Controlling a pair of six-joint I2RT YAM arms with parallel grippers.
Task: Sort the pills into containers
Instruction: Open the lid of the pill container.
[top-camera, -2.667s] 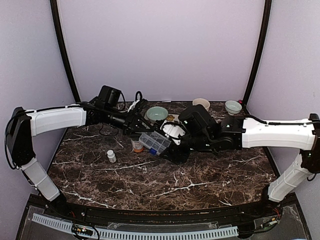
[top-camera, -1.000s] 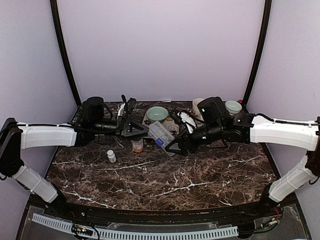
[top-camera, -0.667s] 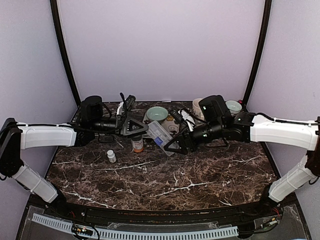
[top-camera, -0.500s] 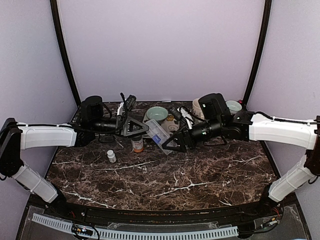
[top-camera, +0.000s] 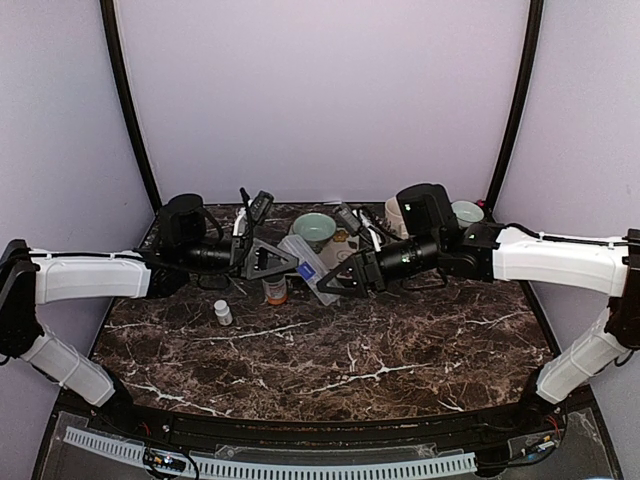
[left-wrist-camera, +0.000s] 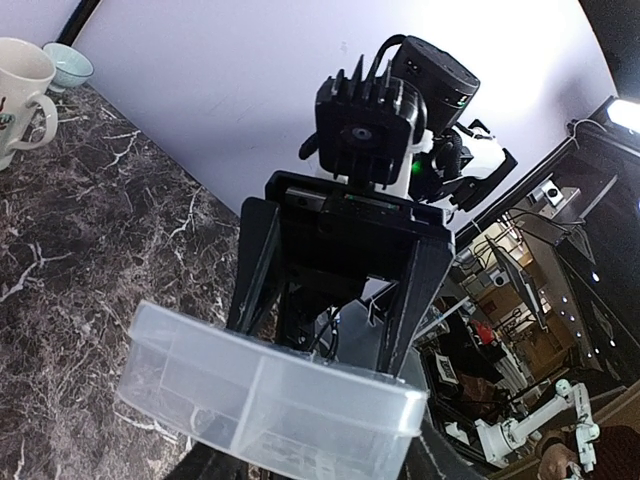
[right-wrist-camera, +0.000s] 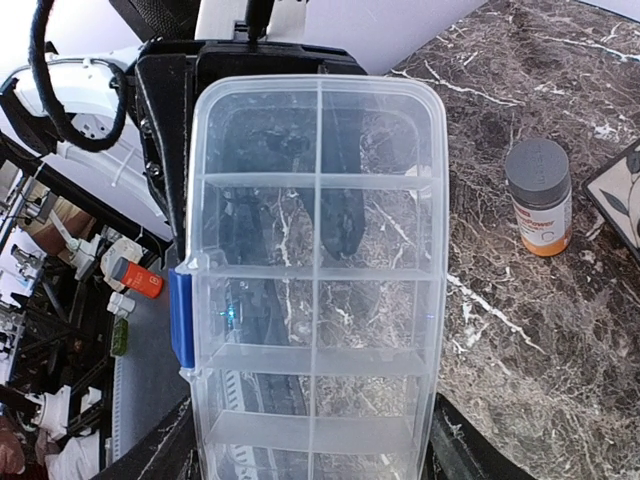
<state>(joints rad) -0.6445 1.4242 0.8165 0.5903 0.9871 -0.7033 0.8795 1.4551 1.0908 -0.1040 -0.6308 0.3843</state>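
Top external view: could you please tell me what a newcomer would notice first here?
The clear pill box hangs above the table's far middle, gripped by the right gripper, with the left gripper at its other end. An orange grey-capped bottle stands close by, a tiny white bottle left of that.

The pill box (right-wrist-camera: 315, 280) is clear plastic with one blue latch (right-wrist-camera: 181, 320). The table (top-camera: 400, 350) is dark brown marble, veined in white. The larger bottle (right-wrist-camera: 538, 198) is orange (its cap grey), the tiny bottle (top-camera: 223, 313) white, the bowl (top-camera: 314, 227) pale green, the walls (top-camera: 320, 100) lilac.
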